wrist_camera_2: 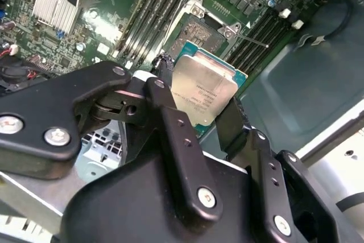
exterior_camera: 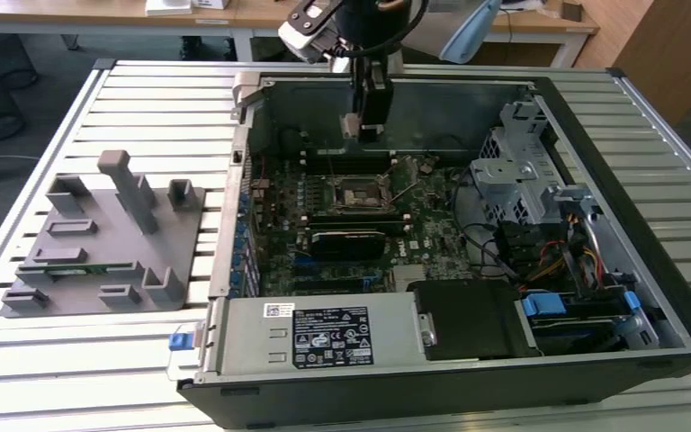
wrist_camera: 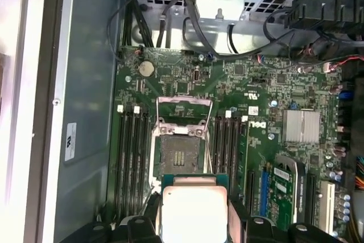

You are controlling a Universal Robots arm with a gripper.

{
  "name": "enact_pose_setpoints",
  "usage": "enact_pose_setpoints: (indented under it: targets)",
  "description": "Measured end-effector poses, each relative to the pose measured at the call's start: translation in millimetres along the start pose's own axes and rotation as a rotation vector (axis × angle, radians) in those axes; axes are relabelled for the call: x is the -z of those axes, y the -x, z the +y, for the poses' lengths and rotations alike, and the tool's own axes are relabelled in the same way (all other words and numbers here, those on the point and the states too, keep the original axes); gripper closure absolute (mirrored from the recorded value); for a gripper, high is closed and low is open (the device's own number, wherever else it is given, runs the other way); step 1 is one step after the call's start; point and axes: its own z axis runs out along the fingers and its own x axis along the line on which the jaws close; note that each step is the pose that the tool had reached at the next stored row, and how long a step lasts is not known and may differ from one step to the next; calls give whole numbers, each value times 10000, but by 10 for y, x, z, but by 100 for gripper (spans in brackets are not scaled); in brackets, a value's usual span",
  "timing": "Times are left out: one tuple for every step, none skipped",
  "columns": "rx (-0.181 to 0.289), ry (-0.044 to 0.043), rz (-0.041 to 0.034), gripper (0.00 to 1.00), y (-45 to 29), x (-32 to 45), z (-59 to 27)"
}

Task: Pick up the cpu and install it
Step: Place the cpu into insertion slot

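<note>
The cpu (wrist_camera_2: 206, 86) is clamped flat by the jaws of the gripper (exterior_camera: 365, 133), upper centre of the exterior view; the open socket (exterior_camera: 358, 193) is seen just below.

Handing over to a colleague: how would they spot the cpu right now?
Find the open computer case; the hand hangs over its green motherboard. The cpu is the flat square clamped in it, silvery-topped, unlike the dark open socket nearby.

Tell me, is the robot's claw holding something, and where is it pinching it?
Yes. The gripper holds the cpu, its fingers pinching two opposite edges.
</note>
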Motion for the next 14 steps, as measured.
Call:
enact_pose_setpoints:
  targets:
    - [0,0,-1,45,0,-19,0]
    - [0,0,-1,45,0,-37,-1]
    - [0,0,0,45,0,-55,-1]
    - [-1,0,0,45,0,-73,-2]
    - [-3,1,1,45,0,-91,-2]
    - [-4,1,2,45,0,-107,-2]
    - [-4,1,3,45,0,-119,-3]
    - [-5,0,4,45,-1,-128,-3]
    - [-4,0,4,45,-1,-137,-1]
    - [-4,-2,2,45,-3,-144,8]
    - [-5,-1,3,45,-5,-155,23]
    - [-5,0,4,45,-6,-168,34]
    - [-5,0,5,45,-8,-180,42]
    - [-6,1,6,45,-9,-193,46]
